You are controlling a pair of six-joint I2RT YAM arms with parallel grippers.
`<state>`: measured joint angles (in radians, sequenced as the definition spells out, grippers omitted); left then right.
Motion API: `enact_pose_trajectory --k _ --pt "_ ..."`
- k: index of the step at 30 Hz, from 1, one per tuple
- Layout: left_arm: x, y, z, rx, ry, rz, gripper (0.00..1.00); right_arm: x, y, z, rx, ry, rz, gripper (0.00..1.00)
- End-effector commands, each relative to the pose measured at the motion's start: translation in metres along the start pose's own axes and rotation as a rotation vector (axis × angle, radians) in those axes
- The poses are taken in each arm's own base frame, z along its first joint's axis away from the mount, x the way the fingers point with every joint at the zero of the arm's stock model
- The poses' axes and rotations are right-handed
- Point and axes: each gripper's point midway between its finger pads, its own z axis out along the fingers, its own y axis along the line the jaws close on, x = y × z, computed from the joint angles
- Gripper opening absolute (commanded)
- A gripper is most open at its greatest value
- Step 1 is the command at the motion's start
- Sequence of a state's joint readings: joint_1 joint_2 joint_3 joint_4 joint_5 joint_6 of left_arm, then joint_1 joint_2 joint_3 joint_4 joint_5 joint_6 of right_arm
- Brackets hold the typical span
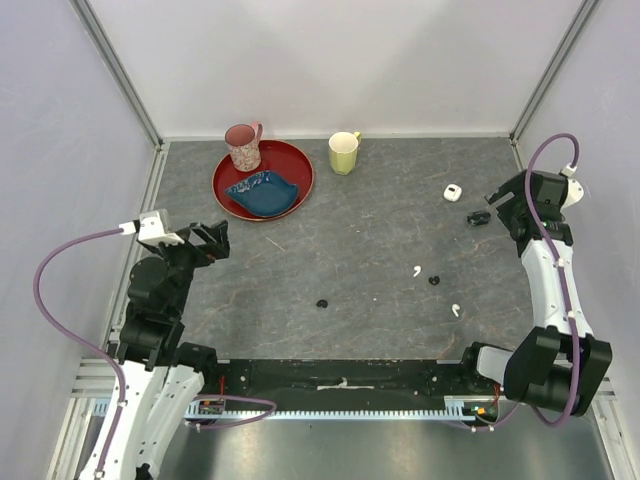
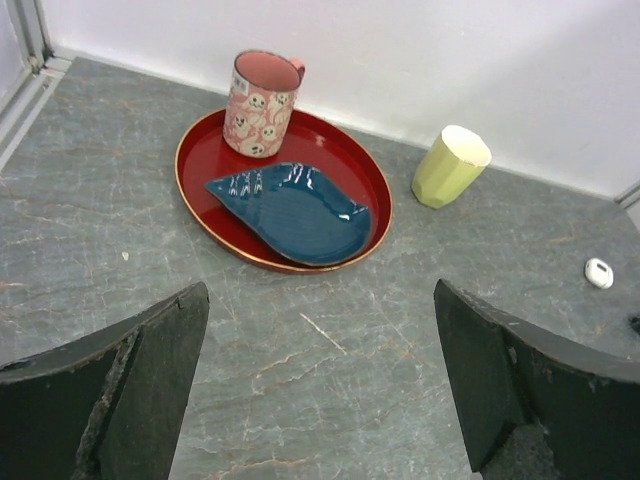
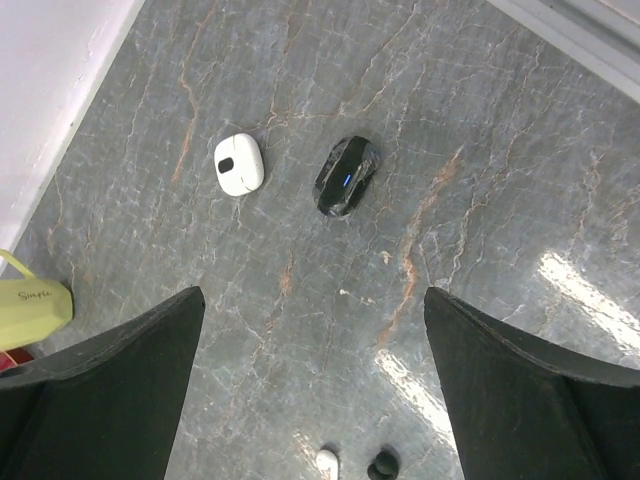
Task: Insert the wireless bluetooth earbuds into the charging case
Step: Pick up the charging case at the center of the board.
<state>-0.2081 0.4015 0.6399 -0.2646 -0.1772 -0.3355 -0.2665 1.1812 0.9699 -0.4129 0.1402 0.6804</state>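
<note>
Left gripper (image 2: 320,290), right gripper (image 3: 312,295) — jaws apart, empty. We should pinch an earbud (image 1: 417,270) by its stem — case (image 3: 239,164) sits near the table's far right corner.

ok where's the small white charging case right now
Top view: the small white glossy charging case lies far right on the table, just up-left of a glossy black oval gadget, right of the pale yellow-green mug.

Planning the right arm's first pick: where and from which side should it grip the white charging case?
Likely from above, jaws across opposite edges of the charging case: it lies flat, dark spot up, too low for a sideways approach. The black object sits apart.
</note>
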Motion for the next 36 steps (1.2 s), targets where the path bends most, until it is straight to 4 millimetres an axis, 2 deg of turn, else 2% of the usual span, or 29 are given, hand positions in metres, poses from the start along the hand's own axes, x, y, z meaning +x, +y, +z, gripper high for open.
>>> enact_pose_trajectory --k 1,5,7,11,18,24,36 --pt "0.016 -0.006 0.007 0.039 0.096 0.053 1.00 -0.023 0.015 0.006 0.000 -0.044 0.098 0.98" --pt "0.040 -0.014 0.014 0.083 0.223 0.060 0.98 -0.009 0.017 0.017 -0.015 0.025 0.077 0.98" --pt "0.043 -0.016 0.015 0.091 0.239 0.059 0.98 -0.005 0.012 0.019 0.002 0.033 0.070 0.98" --pt "0.044 -0.015 0.018 0.086 0.240 0.057 0.98 0.001 -0.004 0.021 0.051 0.030 0.079 0.98" --pt "0.049 -0.021 0.021 0.125 0.274 0.043 0.98 0.005 -0.007 0.024 0.065 0.061 0.048 0.98" --pt "0.051 -0.019 0.020 0.118 0.276 0.044 0.98 0.006 -0.021 0.031 0.154 0.074 0.059 0.98" --pt "0.053 -0.014 0.020 0.095 0.282 0.045 0.98 0.019 -0.023 0.047 0.218 0.188 0.055 0.98"
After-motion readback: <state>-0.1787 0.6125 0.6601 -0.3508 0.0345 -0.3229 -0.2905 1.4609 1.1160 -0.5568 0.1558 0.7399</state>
